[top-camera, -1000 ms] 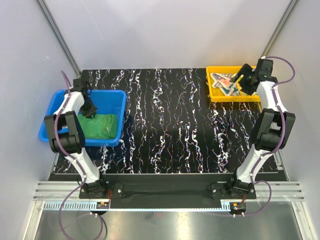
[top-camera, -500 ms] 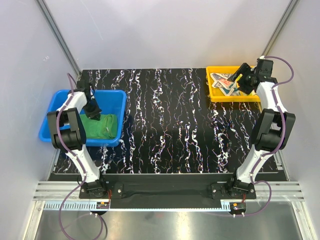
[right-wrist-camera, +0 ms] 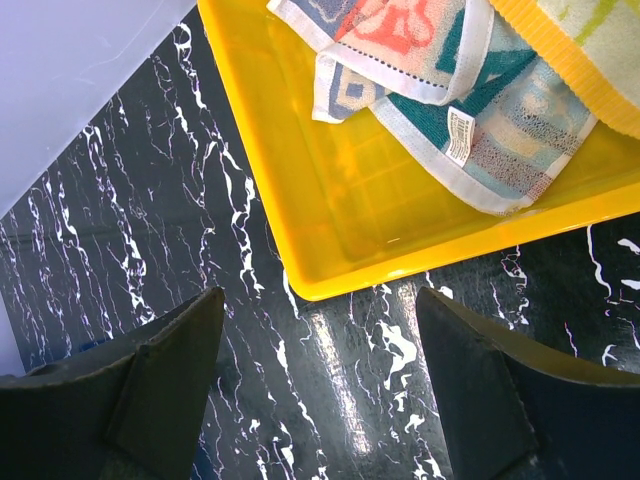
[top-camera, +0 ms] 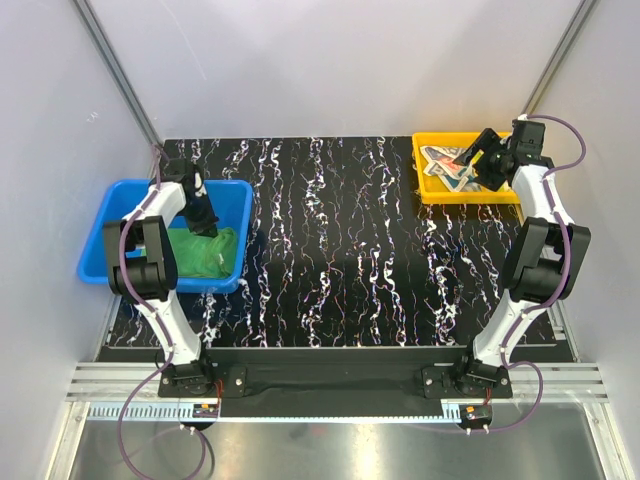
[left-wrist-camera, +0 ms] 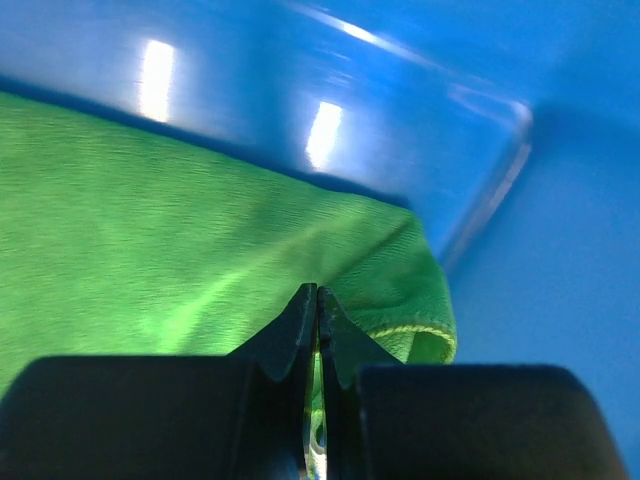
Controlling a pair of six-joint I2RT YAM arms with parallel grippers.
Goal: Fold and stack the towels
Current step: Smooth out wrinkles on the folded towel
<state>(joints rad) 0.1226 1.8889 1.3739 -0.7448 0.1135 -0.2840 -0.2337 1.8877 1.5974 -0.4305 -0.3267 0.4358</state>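
The green towel (top-camera: 200,252) lies folded and mostly flat in the blue bin (top-camera: 95,245) at the left. My left gripper (top-camera: 205,222) is down in the bin and shut on a pinch of the green towel (left-wrist-camera: 150,230), whose hemmed corner curls beside the fingertips (left-wrist-camera: 300,315). My right gripper (top-camera: 478,150) is open and empty, hovering over the near left corner of the yellow tray (top-camera: 470,192). The cream towel with coloured letters (right-wrist-camera: 420,40) lies crumpled in that tray (right-wrist-camera: 330,200). An edge of the pale yellow towel (right-wrist-camera: 590,30) shows at the tray's far side.
The black marbled table (top-camera: 340,250) spreads between the two containers. The blue bin's wall (left-wrist-camera: 300,90) stands close in front of my left gripper. Grey walls enclose the table at the back and sides.
My left gripper has moved right across the blue bin, pulling the green towel's edge with it. My right gripper has shifted slightly left over the yellow tray.
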